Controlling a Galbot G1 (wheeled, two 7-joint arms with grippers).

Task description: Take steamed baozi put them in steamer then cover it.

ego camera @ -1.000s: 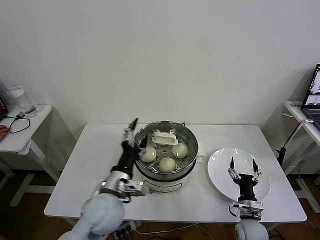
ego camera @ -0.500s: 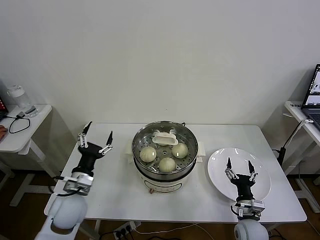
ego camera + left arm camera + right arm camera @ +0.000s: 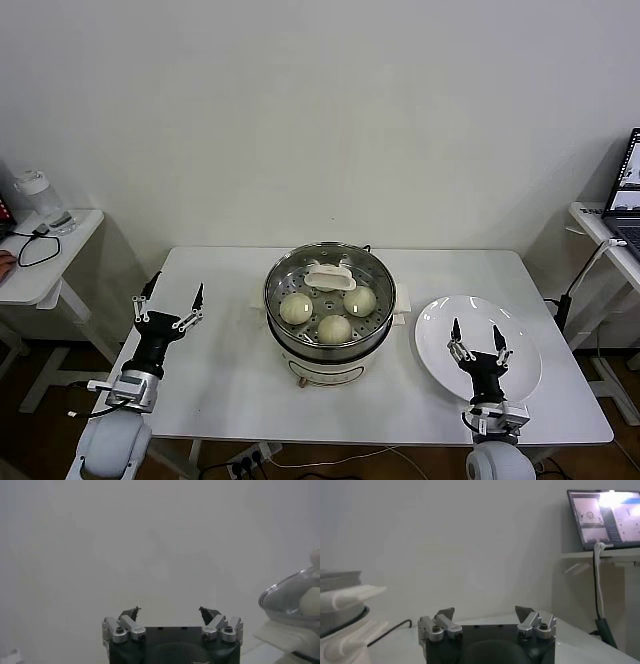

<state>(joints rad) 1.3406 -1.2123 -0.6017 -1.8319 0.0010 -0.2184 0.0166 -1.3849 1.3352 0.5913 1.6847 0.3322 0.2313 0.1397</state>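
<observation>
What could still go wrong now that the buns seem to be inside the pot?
Only three steamed baozi show through the cover on the steamer; a fourth may be hidden or missing. The right tool hangs open just above the empty plate and might knock it. The open left tool is well away.

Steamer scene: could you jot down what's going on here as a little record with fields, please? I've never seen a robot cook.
steamer: on the white table, in the middle
cover: glass lid on the steamer, cream handle on top
steamed baozi: three visible through the lid; a fourth cannot be made out
plate: white, to the steamer's right, with no baozi on it
left gripper: open, holding nothing, over the table's left edge
right gripper: open, holding nothing, over the plate
task status: looks finished
</observation>
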